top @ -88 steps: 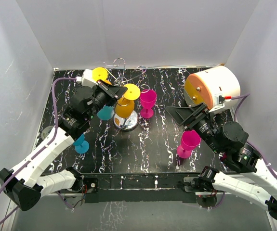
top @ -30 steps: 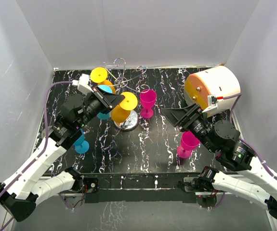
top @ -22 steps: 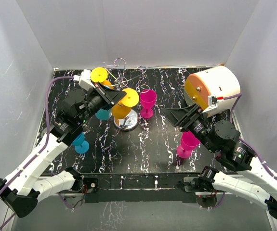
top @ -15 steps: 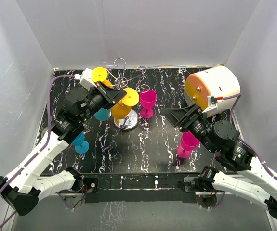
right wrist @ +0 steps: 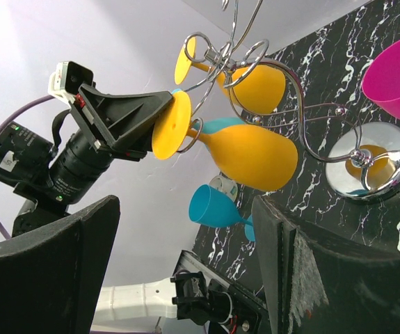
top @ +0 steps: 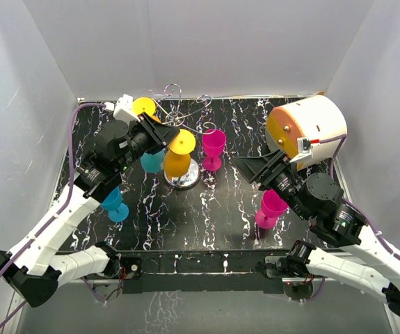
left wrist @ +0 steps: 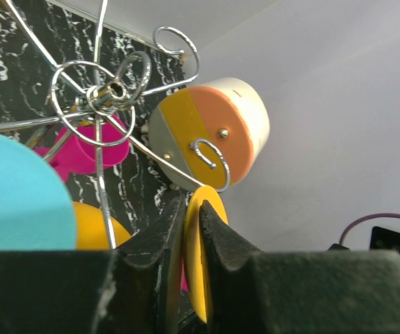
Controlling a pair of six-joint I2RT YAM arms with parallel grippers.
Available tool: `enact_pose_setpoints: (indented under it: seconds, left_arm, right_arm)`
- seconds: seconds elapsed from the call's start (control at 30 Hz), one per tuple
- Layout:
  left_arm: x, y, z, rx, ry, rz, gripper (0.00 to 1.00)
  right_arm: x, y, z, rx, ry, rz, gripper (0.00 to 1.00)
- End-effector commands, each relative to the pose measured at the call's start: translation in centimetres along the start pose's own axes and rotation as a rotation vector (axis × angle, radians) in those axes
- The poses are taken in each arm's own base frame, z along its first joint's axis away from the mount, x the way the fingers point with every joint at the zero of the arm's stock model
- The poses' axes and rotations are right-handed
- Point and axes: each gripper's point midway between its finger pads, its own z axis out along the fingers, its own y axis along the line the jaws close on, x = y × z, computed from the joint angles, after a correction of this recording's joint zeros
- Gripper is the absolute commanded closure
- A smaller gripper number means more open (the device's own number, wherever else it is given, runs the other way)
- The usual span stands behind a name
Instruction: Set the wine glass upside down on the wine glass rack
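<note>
Two magenta plastic goblets are on the black marbled table (top: 213,216). The near magenta goblet (top: 272,207) stands upright just below the right gripper (top: 250,165), whose jaws are spread wide with nothing between them. A teal plastic goblet (top: 115,204) stands near left, under the left arm.

Mid-table is the thin silver wire wine glass rack (top: 184,179), with scroll arms on a post and a round chrome base. The yellow plastic wine glass (top: 177,162) hangs on it upside down, stem in a scroll arm, bowl low near the base, round foot (top: 183,142) on top. The left gripper (top: 165,134) straddles that foot edge-on with its jaws nearly together. Can't tell if the pads pinch it or stand just off.

- A second teal goblet (top: 151,162) is foot-up just left of the yellow one.
- The far magenta goblet (top: 213,144) is upright just right of the base.
- Behind, another yellow glass (top: 144,106) is foot-up on the rack.
- The white-and-orange cylinder (top: 309,126) is at far right.
</note>
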Motion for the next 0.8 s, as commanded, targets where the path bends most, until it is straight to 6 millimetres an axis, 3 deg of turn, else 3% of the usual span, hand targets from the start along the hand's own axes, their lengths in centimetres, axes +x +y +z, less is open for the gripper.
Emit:
enact_pose_setpoints:
  seconds: [0.0, 0.4, 0.77]
  left_arm:
    - [-2.1, -0.5, -1.0, -0.026, -0.057, 0.048, 0.81]
    - [-2.4, -0.7, -1.4, -0.043, -0.039, 0.091, 0.71]
    - [-3.9, -2.7, -3.7, 0.020, -0.065, 0.179, 0.50]
  right_arm:
    - [-0.7, 1.1, 0.1, -0.034, -0.026, -0.002, 0.25]
    - [-0.4, 0.7, 0.0, -0.026, -0.019, 0.007, 0.25]
    - [0.0, -0.1, 0.2, 0.004, -0.008, -0.008, 0.25]
